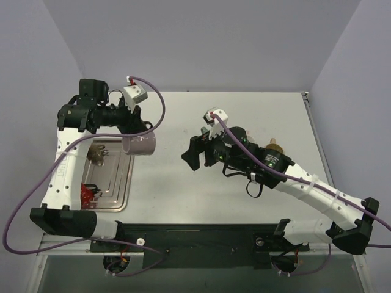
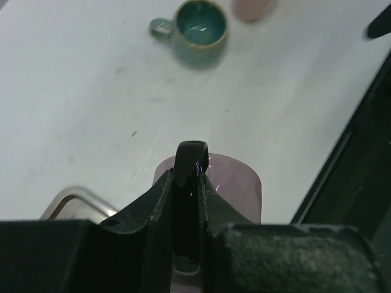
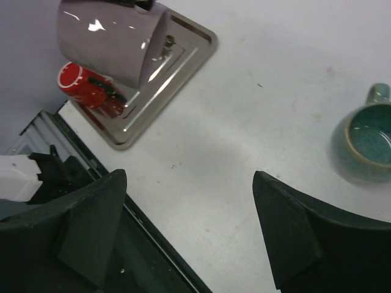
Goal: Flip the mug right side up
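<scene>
A mauve mug [image 1: 139, 144] with a black handle [image 2: 190, 154] hangs in the air over the right edge of the metal tray [image 1: 120, 190]. It is tipped about onto its side. My left gripper [image 1: 135, 127] is shut on the handle, and the mug body [image 2: 237, 188] shows below the fingers [image 2: 156, 198]. The right wrist view shows the mug [image 3: 110, 35] above the tray corner. My right gripper [image 1: 194, 152] is open and empty over the middle of the table, its fingertips [image 3: 116, 180] wide apart.
A red object [image 1: 89, 194] lies in the tray, also in the right wrist view [image 3: 85, 82]. A green mug [image 3: 368, 137] stands upright on the table, seen too in the left wrist view [image 2: 198, 25]. A tan item [image 1: 275, 146] sits behind the right arm.
</scene>
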### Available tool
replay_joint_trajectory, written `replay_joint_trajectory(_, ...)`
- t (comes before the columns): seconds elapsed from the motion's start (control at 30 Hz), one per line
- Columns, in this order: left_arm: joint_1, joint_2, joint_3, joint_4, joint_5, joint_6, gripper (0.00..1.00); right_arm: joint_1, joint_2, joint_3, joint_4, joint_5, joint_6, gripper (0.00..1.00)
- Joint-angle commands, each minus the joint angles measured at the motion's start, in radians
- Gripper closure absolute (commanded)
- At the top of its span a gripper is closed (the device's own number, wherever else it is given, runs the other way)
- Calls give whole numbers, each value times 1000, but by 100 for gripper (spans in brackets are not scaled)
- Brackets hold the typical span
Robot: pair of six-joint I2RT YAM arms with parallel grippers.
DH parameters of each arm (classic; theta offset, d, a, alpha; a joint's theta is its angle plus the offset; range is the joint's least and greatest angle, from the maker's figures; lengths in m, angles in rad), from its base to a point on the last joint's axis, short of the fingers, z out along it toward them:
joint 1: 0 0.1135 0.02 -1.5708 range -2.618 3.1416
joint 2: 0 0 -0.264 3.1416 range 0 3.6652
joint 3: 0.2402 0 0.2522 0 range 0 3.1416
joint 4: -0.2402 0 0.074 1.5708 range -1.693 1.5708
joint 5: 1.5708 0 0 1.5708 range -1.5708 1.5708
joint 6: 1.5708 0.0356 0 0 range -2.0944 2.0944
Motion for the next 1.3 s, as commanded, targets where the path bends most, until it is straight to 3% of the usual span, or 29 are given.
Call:
replay_joint_trajectory(0.0, -81, -66, 52, 99, 260, -351, 100, 23, -49, -100, 316, -137, 34, 21)
replay_joint_trajectory(0.23, -158, -151, -25, 378, 361, -595, 100, 28, -54, -174, 596, -202, 163, 22)
replay_joint_trajectory(0.43, -218, -151, -60, 440, 367, -687, 100, 29, -2, -194, 733, -317, 221, 35)
replay_joint_trajectory(0.5, -226, -148, -69, 458, 383, -704, 100, 29, 14, -189, 765, -341, 223, 52)
replay_joint_trajectory(0.53, -229, -148, -80, 465, 381, -709, 100, 29, 27, -183, 765, -347, 226, 69)
replay_joint_trajectory(0.57, -229, -146, -85, 469, 377, -701, 100, 29, 33, -162, 738, -349, 224, 77)
replay_joint_trajectory(0.6, -229, -145, -83, 463, 369, -690, 100, 29, 41, -151, 715, -343, 212, 96)
replay_joint_trajectory(0.63, -229, -143, -73, 418, 331, -646, 98, 28, 40, -137, 651, -303, 204, 100)
replay_joint_trajectory(0.67, -229, -137, -63, 387, 261, -611, 78, 29, 35, -128, 554, -279, 184, 100)
replay_joint_trajectory(0.7, -229, -134, -45, 304, 205, -535, 29, 28, 37, -109, 490, -201, 158, 100)
replay_joint_trajectory(0.73, -230, -132, -37, 234, 100, -491, 12, 23, 40, -93, 368, -111, 149, 100)
replay_joint_trajectory(0.87, -226, -154, -40, 124, -239, -318, 12, 4, 114, 10, -24, 103, 103, 100)
replay_joint_trajectory(0.93, -224, -178, -72, 100, -365, -232, 11, -10, 164, 17, -125, 116, 106, 100)
replay_joint_trajectory(1.13, -213, -235, -265, 40, -681, -5, 10, -18, 314, 0, -247, 56, 108, 100)
replay_joint_trajectory(1.27, -166, -269, -399, -24, -737, 128, 10, -21, 377, -39, -232, 54, 111, 100)
